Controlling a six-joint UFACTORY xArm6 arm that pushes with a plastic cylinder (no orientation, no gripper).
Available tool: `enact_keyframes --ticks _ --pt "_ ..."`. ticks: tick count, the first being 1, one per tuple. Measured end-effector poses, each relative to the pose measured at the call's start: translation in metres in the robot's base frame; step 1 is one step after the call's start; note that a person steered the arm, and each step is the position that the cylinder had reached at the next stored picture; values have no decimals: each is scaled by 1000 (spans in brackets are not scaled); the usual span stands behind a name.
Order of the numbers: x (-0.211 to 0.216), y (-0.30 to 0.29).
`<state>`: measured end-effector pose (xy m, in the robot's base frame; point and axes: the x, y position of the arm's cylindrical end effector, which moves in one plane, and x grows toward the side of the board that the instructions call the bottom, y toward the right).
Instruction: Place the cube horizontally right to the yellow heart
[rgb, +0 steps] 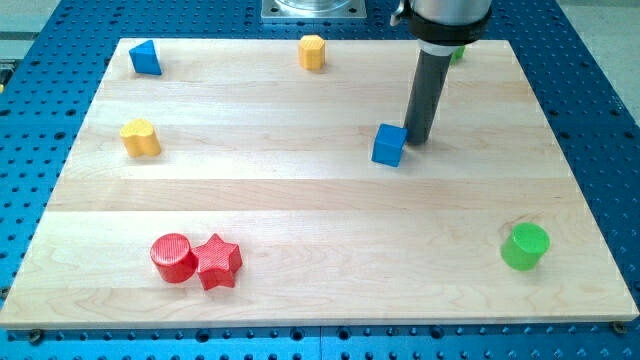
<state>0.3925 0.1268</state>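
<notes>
A blue cube (389, 145) sits on the wooden board (300, 200), right of centre. My tip (417, 138) rests just to the right of the cube, at its upper right corner, touching or nearly touching it. The yellow heart (141, 137) lies far off at the view's left, at about the same height as the cube.
A blue triangular block (146, 58) sits at the top left and a yellow hexagonal block (313, 51) at the top centre. A red cylinder (172, 257) and a red star (218, 261) touch at the bottom left. A green cylinder (525, 246) stands at the bottom right. A green block (457, 53) peeks out behind the rod.
</notes>
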Motion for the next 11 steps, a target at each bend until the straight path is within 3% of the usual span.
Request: enact_keyframes --ticks 2,4,5,6,7,8,9,10,11 --pt "-21 -16" --pt "23 17" --pt "7 -60" --pt "8 -101" --pt "14 -50" --pt "37 -116" --pt "-7 -144" --pt "5 -150" --pt "48 -120"
